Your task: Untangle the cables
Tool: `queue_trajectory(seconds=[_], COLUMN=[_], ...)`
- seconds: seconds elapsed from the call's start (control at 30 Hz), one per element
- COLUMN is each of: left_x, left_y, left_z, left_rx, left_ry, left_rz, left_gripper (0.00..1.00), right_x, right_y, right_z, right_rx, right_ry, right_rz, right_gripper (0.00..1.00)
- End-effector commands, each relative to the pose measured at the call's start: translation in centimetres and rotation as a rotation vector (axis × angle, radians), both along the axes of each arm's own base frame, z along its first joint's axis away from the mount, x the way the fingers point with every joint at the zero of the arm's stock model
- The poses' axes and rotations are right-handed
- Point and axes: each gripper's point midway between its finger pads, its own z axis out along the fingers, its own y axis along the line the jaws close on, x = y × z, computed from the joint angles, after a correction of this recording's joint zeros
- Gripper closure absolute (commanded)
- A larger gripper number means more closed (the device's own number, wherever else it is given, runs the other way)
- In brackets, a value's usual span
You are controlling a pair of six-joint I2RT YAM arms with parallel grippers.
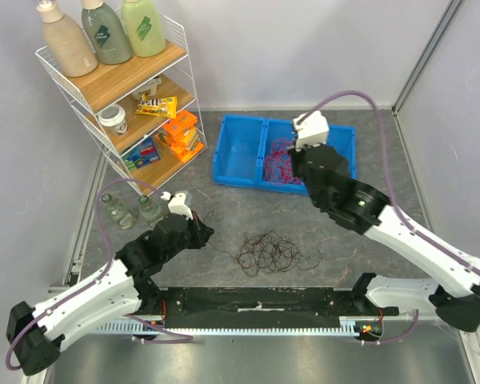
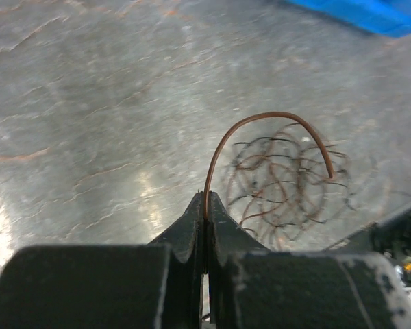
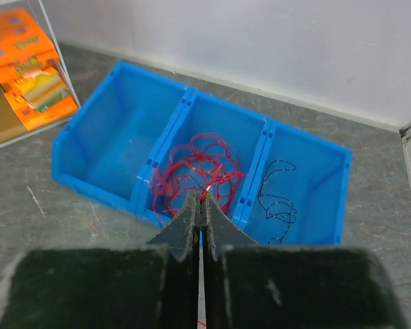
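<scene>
The left gripper (image 2: 205,200) pinches one brown wire (image 2: 260,122) of the tangled cables (image 1: 266,252) in front of the blue bin (image 1: 238,156). The right gripper (image 3: 201,197), above the bin's middle compartment, pinches a strand of the red cables (image 3: 192,161).

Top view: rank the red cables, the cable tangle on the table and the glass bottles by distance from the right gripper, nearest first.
From the right gripper:
1. The red cables, in the bin at its tips.
2. The cable tangle, mid-table.
3. The glass bottles, far left.
</scene>
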Motion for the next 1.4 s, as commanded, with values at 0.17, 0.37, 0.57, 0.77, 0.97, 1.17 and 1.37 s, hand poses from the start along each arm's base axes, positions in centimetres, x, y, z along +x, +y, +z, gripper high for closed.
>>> queue_trajectory(seconds=[0.17,0.37,0.57,0.77,0.97,1.17,1.37], left_x=[-0.6,-1.2,-1.9,-4.5,-6.3,-6.9,-5.1], left_y=[-3.4,-4.3,-4.9,-5.5,-4.8,-3.6,-3.0], left_z=[8.3,11.2,14.9,21.7,27.4,31.6,31.4], left_rx=[-0.194,-0.214,-0.253,-0.344,-0.419,-0.459,-0.454], left_ry=[-0.226,-0.298,-0.382,-0.513,-0.618,-0.671,-0.609], left_rz=[-0.215,-0.306,-0.383,-0.526,-0.57,-0.537,-0.418], left_gripper=[0.98,0.98,0.98,0.98,0.98,0.98,0.98], right_x=[6.3,11.5,15.2,16.2,17.3,18.1,15.9], right_y=[0.5,-0.7,0.9,0.9,1.7,1.4,-0.2], right_z=[3.8,-0.5,-6.9,-13.7,-21.9,-23.2,-20.9], right_rx=[0.113,0.183,0.199,0.136,0.031,-0.048,-0.097], right_ry=[-0.089,-0.016,0.119,0.257,0.415,0.456,0.498], right_rz=[-0.046,-0.058,-0.007,-0.056,-0.057,-0.075,-0.092], right_gripper=[1.0,1.0,1.0,1.0,0.92,0.73,0.45])
